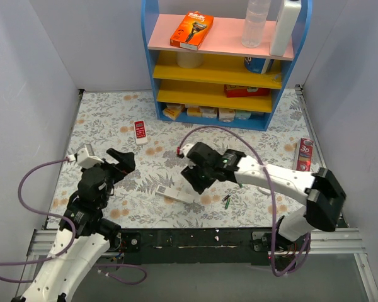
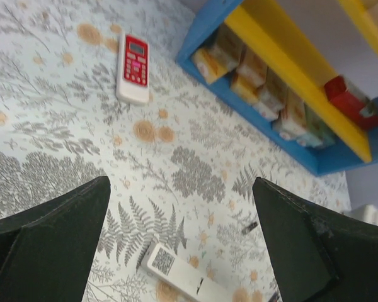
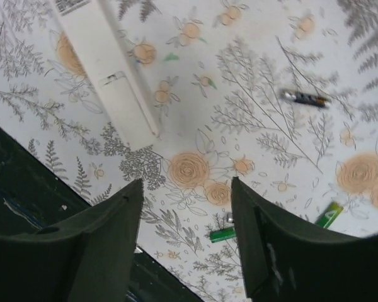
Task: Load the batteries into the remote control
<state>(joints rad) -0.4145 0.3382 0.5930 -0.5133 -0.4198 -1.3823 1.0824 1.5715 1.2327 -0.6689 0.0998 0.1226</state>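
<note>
Right pincer (image 3: 186,207): jaws parted to a moderate gap, holding nothing, with bare table (image 1: 113,113) visible between the fingers. The right arm reaches leftward from its base at the near right corner. Its forearm runs low over the table and its wrist is bent downward, so the pincer (image 1: 195,179) hangs above the middle of the near edge.

The remote control (image 3: 107,69) lies flat with its plain white back up. It is just outside the gap, beyond the left finger, and touches neither finger. In the top view it lies aslant (image 1: 176,194), close to the near edge.

A green battery (image 3: 222,234) lies loose on the table by the right fingertip. A second green battery (image 3: 328,215) is partly hidden behind that finger. A dark battery (image 3: 305,97) lies farther off, toward the right edge.

Left pincer (image 2: 181,189): jaws fully spread and holding nothing. The left arm is raised over the near left part of the table, tilted toward the remote control (image 2: 183,277), which lies below the gap and well apart from it.

A red-and-white remote (image 1: 140,131) lies nearer the far edge, before a blue shelf (image 1: 220,63).
</note>
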